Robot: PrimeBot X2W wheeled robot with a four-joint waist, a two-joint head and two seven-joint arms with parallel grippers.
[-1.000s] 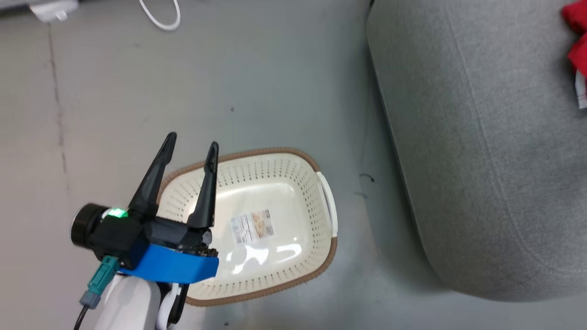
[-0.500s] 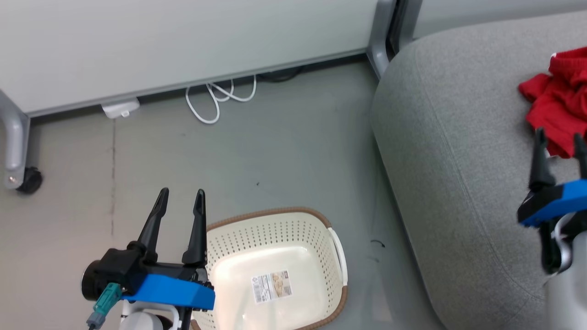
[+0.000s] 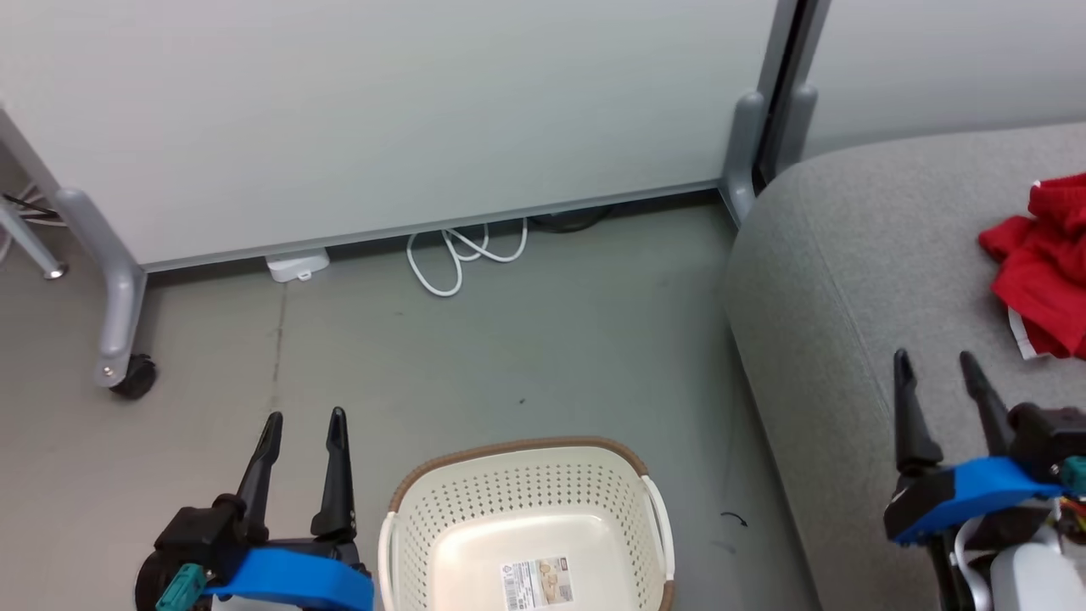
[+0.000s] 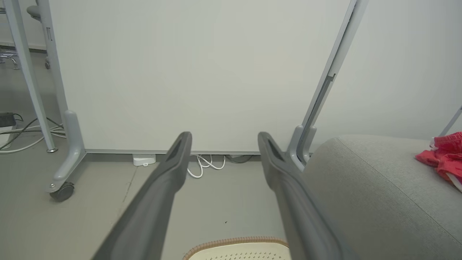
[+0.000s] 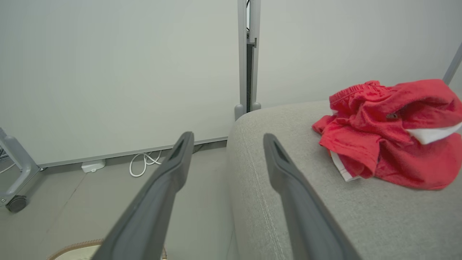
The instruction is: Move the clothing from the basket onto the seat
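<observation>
Down front, the left gripper (image 3: pixel 304 417) beside the basket (image 3: pixel 517 488) and the right gripper (image 3: pixel 933 356) over the seat (image 3: pixel 848 280) both gape wide, holding nothing. The basket's bare floor carries a label sticker (image 3: pixel 536 582) — farther off, the red clothing (image 3: pixel 1039 263) lies heaped on the seat.

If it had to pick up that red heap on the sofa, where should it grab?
Probably the raised, bunched waistband at the top of the clothing, coming from above: it lies crumpled on the seat, and that ridge stands proud.
</observation>
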